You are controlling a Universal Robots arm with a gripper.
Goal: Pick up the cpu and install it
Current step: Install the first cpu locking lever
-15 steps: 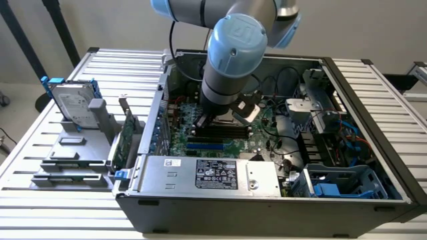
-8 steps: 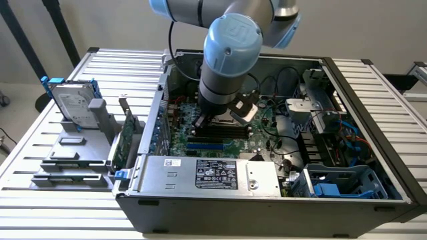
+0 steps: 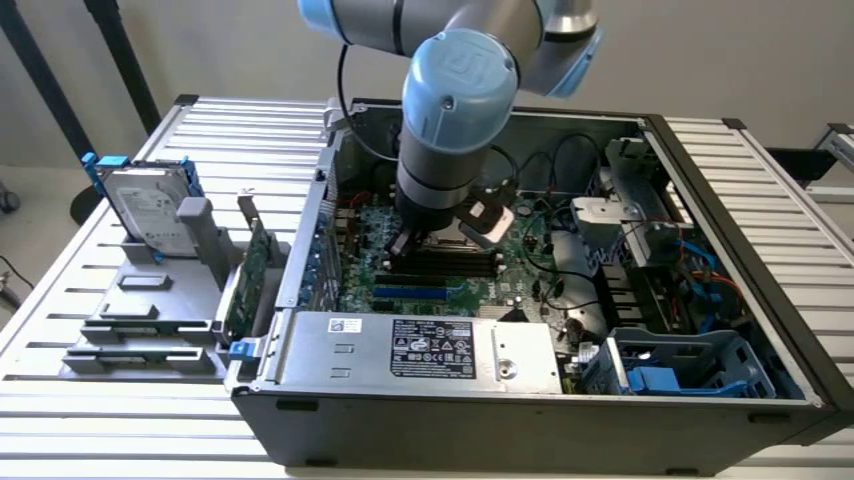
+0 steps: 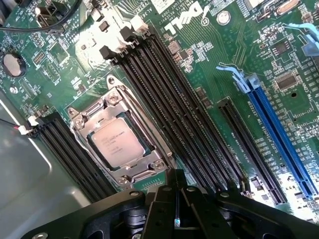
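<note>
The tool [image 4: 177,211] is seen from the wrist view with its black fingers [image 4: 167,199] pressed together, clenched on nothing, just above the board [image 4: 209,74]. The cpu [image 4: 116,143] is seated flat in its socket, metal top up, inside the silver frame [image 4: 119,134] of the socket. It is square, so no long axis can be told; its edges run aslant across the wrist view, parallel to the black memory slots [image 4: 169,114] lying beside the socket on one side and a second bank of slots [image 4: 75,154] on the other. The printed text on its top is too small to read. A blue slot [image 4: 279,134] lies farther off on the board.

In the exterior view the arm [image 3: 447,120] is held nearly upright, reaching down into the open case [image 3: 534,400] over the middle of the board, its wrist hiding the socket. A hard drive [image 3: 144,210] with blue rails and green cards [image 3: 251,270] are stood in a grey rack on the counter [image 3: 80,270], on the exterior view's left of the case.
</note>
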